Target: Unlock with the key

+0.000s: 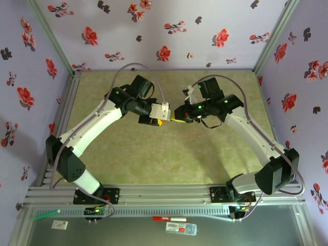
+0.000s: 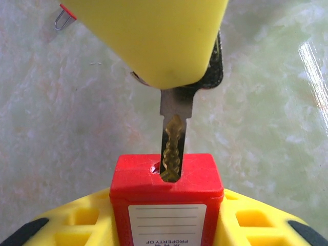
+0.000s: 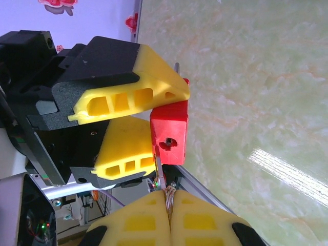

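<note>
Brass key [image 2: 172, 148], tip outside red padlock [image 2: 166, 185], shaft along padlock's length.

Tip of key [image 2: 173, 139] seen outside padlock [image 2: 166, 182].

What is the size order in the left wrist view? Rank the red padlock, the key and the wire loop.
1. red padlock, though it sits nearest the camera, which flatters it.
2. key.
3. wire loop, clearly smallest.
</note>
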Available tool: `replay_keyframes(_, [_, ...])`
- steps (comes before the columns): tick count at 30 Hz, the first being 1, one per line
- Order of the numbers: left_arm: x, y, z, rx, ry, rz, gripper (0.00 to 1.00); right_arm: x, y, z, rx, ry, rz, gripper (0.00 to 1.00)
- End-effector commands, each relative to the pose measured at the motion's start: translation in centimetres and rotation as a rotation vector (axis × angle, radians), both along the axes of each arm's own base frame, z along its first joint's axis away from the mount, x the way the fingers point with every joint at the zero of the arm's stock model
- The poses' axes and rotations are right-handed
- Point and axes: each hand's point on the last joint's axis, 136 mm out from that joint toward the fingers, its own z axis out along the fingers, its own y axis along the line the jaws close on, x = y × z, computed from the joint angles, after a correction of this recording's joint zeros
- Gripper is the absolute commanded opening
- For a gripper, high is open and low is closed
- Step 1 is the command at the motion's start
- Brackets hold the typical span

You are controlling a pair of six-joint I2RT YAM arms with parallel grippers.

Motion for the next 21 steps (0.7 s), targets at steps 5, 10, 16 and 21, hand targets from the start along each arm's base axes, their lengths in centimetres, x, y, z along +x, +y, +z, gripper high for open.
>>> replay_keyframes(5, [-1.23,-0.15,1.35,-0.041,0.006,-0.014,0.0,-0.28,-0.5,-0.76,-0.018,0.0,-0.004,0.0])
replay_keyframes(10, [-1.43,-0.23,1.33,-0.041,0.008,-0.019,0.0,-0.34,-0.52,-0.98,-0.021,0.006,-0.004,0.0])
replay_keyframes(16, [-1.65,-0.45,1.24,-0.04,0.01,-0.027,0.0,-0.24,-0.33,-0.87,-0.013,0.008,-0.002,0.0])
replay_keyframes(21, [-1.77,-0.67,1.1,-0.037,0.011,-0.035,0.0,-0.3,-0.33,-1.04,-0.016,0.012,0.0,0.0])
